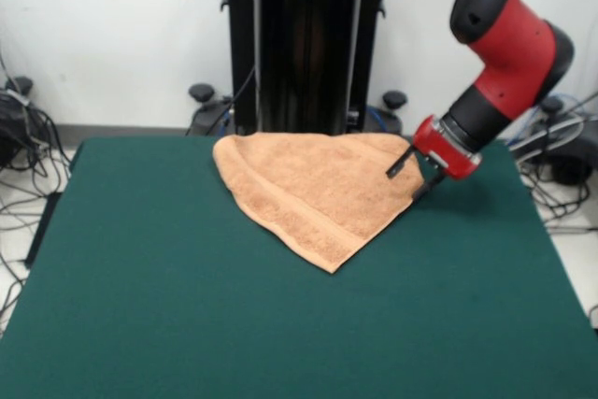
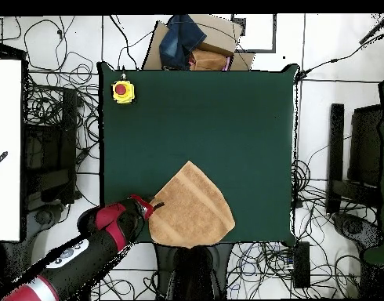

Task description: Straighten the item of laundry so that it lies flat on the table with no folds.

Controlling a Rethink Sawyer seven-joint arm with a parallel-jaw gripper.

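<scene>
1. The towel (image 1: 313, 192) lies on the dark green surface (image 1: 187, 306), at the far side near the robot's pedestal (image 1: 304, 39) in the front view.
2. The cloth is not spread as a rectangle. It shows a rough triangular outline, with a broad far edge along the surface's far rim and a point aimed toward the near side.
3. A woven band runs along the towel's lower left edge in the front view, from its left rounded corner down to the point.
4. In the overhead view the towel (image 2: 191, 208) sits at the bottom of the surface (image 2: 226, 110), just left of centre, with its point aimed up the picture.
5. The red and black arm (image 1: 505, 44) comes down from the upper right in the front view.
6. The tool (image 1: 414, 175) sits at the towel's right edge in the front view. Its two dark fingers (image 1: 400, 163) stand apart, one over the cloth and one just past the edge.
7. Whether the fingers touch the cloth cannot be told from either view.
8. In the overhead view the tool (image 2: 154, 209) meets the towel's left edge, with the arm reaching in from the lower left.
9. A yellow box with a red button (image 2: 122, 91) stands on the surface's top left corner in the overhead view, well apart from the towel.
10. Cardboard and a dark blue cloth (image 2: 183, 39) lie beyond the surface's top edge in the overhead view.
11. Tangled cables (image 2: 58, 110) cover the floor around the surface.
</scene>
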